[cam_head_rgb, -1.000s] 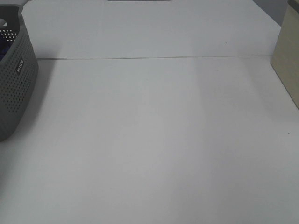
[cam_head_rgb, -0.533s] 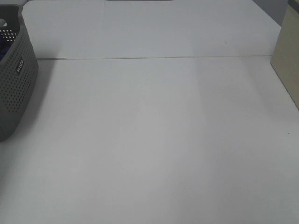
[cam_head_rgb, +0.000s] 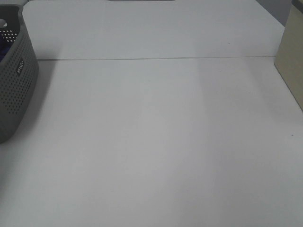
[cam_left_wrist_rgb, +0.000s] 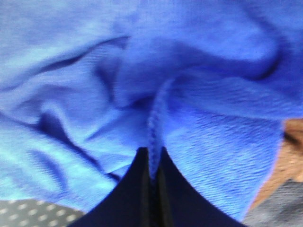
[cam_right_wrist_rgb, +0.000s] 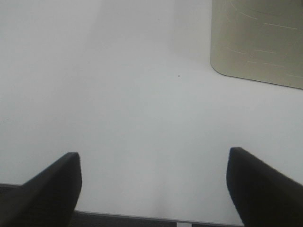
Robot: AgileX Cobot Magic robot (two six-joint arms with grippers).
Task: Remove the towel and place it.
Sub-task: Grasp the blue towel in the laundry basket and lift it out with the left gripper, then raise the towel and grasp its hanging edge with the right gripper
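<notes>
White table [cam_head_rgb: 156, 142], grey perforated basket [cam_head_rgb: 16, 90] at left edge, its small label lettering unreadable, left gripper [cam_left_wrist_rgb: 152, 158] pinched tight on a fold of the blue towel [cam_left_wrist_rgb: 213, 104] inside basket, right gripper [cam_right_wrist_rgb: 154, 184] spread wide, empty, near beige box [cam_right_wrist_rgb: 258, 42], layout unchanged from earlier.

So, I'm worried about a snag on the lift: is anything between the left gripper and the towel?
Nothing visible: the left gripper is shut on a fold of the towel, inside the grey basket.

The high camera is looking down at the table [cam_head_rgb: 156, 142] beside the basket [cam_head_rgb: 16, 75], the right wrist camera is sharing that table away from it, and the left one is pressing close to the towel [cam_left_wrist_rgb: 94, 71] inside it.
</notes>
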